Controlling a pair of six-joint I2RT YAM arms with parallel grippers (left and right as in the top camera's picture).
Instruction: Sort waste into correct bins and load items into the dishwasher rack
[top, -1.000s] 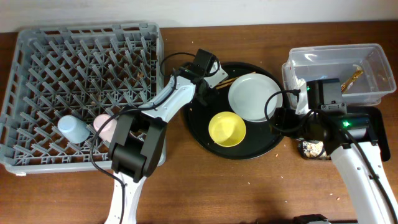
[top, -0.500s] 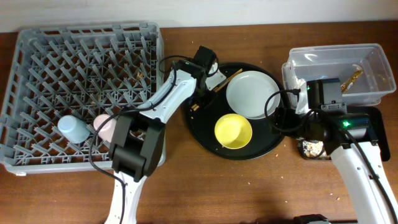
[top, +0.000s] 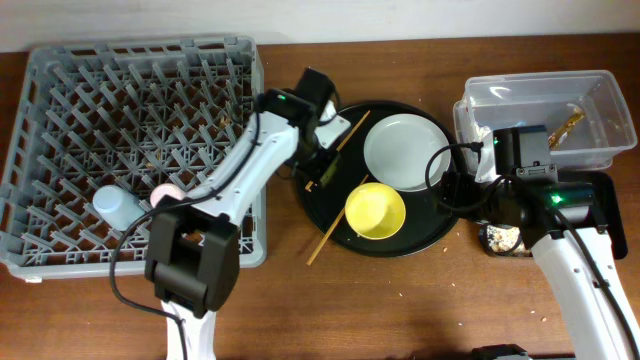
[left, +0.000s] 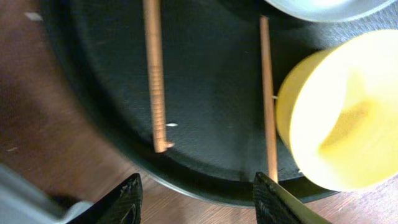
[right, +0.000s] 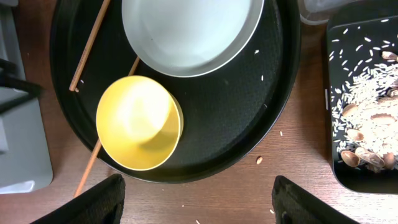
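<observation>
Your left gripper (left: 199, 196) is hovering over the near edge of the round tray (left: 211, 74), its fingers (left: 127, 199) standing apart and holding nothing. The 2 chopsticks (left: 155, 74) are lying on that tray just beyond the fingertips. 1 is ending ahead of one finger, short of the rim. The other is running toward the second finger, close against the bowl (left: 336, 124), and in the overhead view it is sticking out past the rim onto the table. The plate (left: 323, 5) is sitting farther out, beyond the bowl.

Your right gripper (right: 198, 190) is hanging over the table just off the same tray, fingers spread wide and empty. The bowl is lying ahead of one finger, with the plate beyond it. The black tray (right: 357, 34), carrying rice and scraps (right: 367, 155), is lying off to the side by the other finger. The clear tub (top: 530, 82), with the wrapper (top: 565, 125) inside, is sitting behind that arm's wrist.

The rack (top: 140, 47) is standing on the far side of your left gripper from the round tray, holding the blue cup (top: 118, 208) and the pink cup (top: 168, 190), which the arm is partly hiding.
</observation>
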